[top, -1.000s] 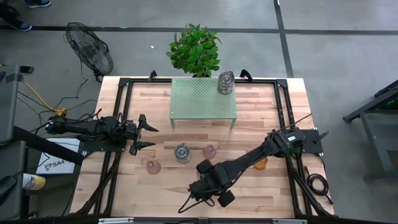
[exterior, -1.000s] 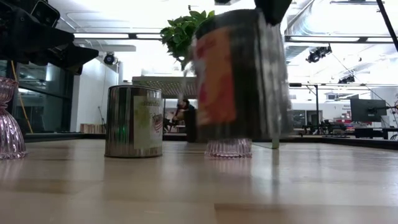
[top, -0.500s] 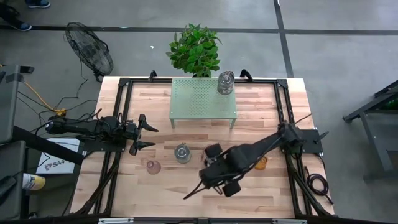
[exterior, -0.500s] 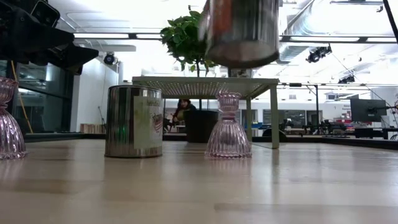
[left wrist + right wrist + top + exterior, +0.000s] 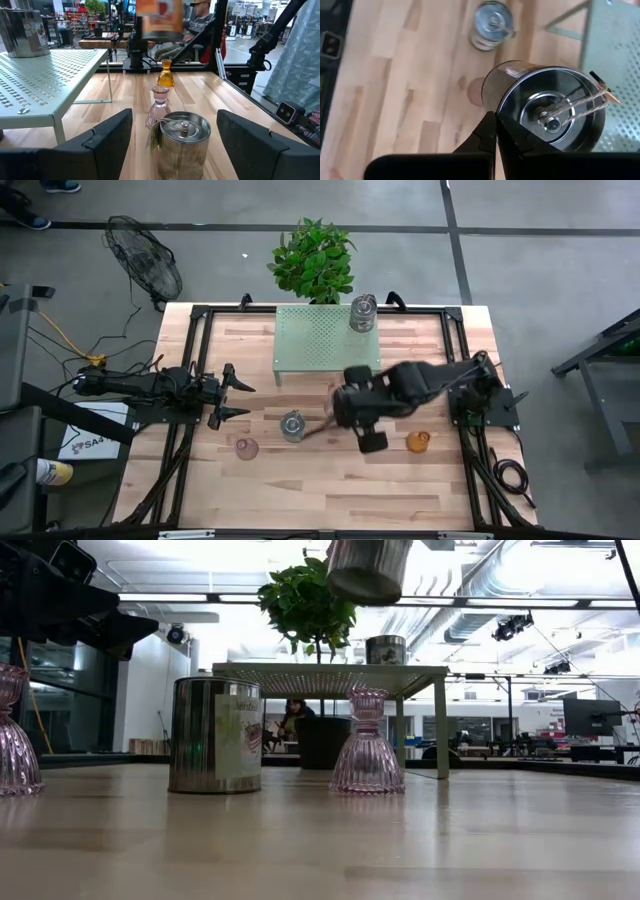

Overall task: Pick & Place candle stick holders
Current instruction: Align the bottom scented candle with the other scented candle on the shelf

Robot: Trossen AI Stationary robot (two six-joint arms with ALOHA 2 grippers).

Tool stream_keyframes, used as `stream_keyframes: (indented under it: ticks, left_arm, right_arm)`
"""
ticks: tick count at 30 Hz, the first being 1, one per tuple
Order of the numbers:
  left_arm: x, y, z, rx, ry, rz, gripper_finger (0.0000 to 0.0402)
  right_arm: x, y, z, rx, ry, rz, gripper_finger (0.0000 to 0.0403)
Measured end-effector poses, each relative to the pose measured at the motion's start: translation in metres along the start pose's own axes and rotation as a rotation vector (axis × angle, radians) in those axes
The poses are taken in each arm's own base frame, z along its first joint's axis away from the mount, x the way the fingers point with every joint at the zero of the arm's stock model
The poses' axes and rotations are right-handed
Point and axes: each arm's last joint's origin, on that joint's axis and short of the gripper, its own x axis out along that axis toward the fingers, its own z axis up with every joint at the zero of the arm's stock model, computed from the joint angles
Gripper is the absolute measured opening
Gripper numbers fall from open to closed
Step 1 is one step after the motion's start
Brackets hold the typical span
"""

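**Right gripper has a silver holder up in the air**

From above, I see my right gripper (image 5: pixel 352 406) in the middle of the frame, just below the green shelf (image 5: pixel 327 336). It is clamped on a silver holder. My left gripper (image 5: pixel 236 397) waits at the left of the frame with its fingers apart and nothing in them. One silver holder on the shelf (image 5: pixel 362 313) stands at the shelf's upper right corner. A silver holder on the table (image 5: pixel 293 425) stands left of centre, a pink holder (image 5: pixel 246 447) lower left of it, and the amber holder (image 5: pixel 418 442) at lower right.

From table height, the lifted silver holder (image 5: pixel 366 569) hangs at the top of the frame, above the shelf. A second pink holder (image 5: pixel 366 744) stands at centre.

From my left wrist, the amber holder sits behind that pink one.

From my right wrist, the held holder fills the right half of the frame, above the table (image 5: pixel 400 100).
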Motion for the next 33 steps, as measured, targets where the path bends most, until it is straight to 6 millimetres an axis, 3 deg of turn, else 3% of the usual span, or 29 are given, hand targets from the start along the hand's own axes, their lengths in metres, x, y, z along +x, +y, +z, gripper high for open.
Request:
stream_keyframes:
  ticks: [15, 33]
  left_arm:
    - [0.0, 0.0, 0.0, 0.0, 0.0, 0.0, 0.0287]
    - [0.0, 0.0, 0.0, 0.0, 0.0, 0.0, 0.0287]
  right_arm:
    - [0.009, -0.098, -0.009, 0.155, 0.027, -0.013, 0.0]
    - [0.012, -0.162, -0.028, 0.386, 0.031, 0.014, 0.0]
